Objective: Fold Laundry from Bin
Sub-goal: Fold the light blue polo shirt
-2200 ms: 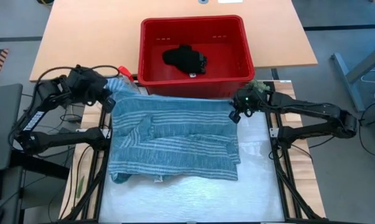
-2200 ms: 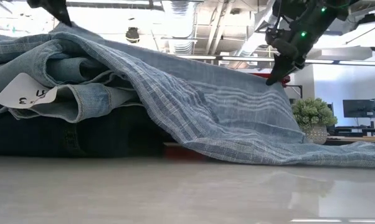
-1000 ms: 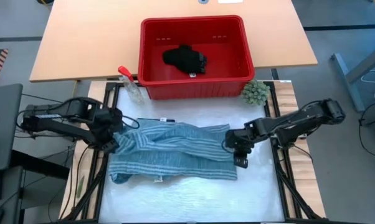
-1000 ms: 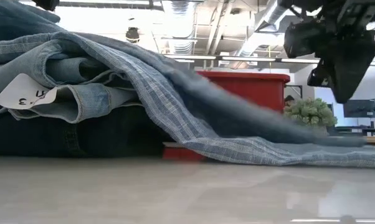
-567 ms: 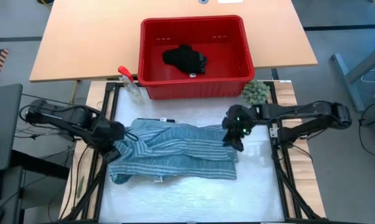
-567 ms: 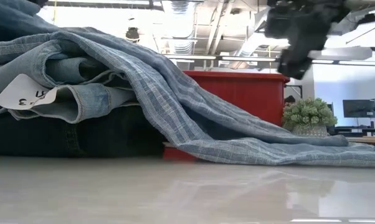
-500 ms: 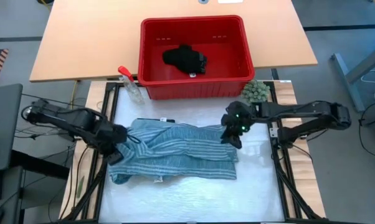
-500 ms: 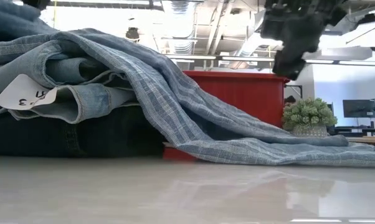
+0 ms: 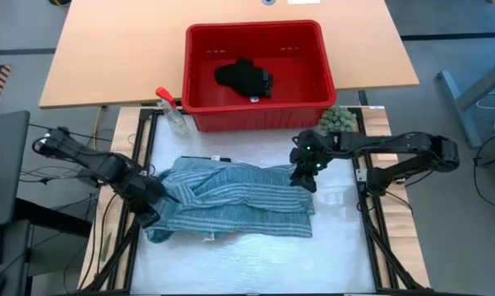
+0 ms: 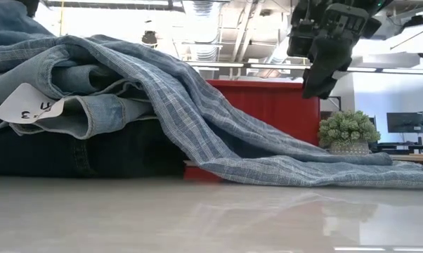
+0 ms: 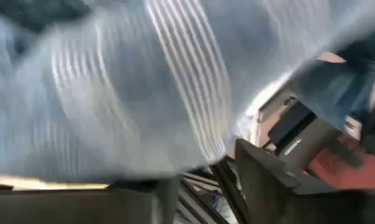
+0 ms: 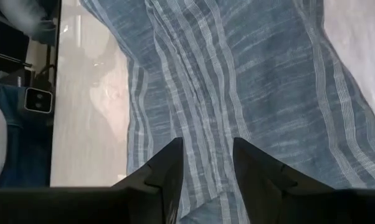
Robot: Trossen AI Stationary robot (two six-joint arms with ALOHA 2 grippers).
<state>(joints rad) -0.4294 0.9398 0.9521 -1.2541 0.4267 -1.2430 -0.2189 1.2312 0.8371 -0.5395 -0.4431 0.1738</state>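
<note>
The right gripper (image 9: 304, 178) hovers with fingers parted over the shirt (image 9: 231, 199); the left gripper (image 9: 146, 201) is opening at its left edge.

The white work table (image 9: 338, 238) carries the folded blue-white striped shirt (image 9: 231, 201). On the tan table (image 9: 116, 49) behind stands the red bin (image 9: 256, 115).

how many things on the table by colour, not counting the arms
red: 1, the bin
black: 1, small piece in the bin
blue striped: 1, shirt
green: 1, potted plant
clear with red trigger: 1, spray bottle
total: at least 7, with the folded jeans under the shirt
</note>
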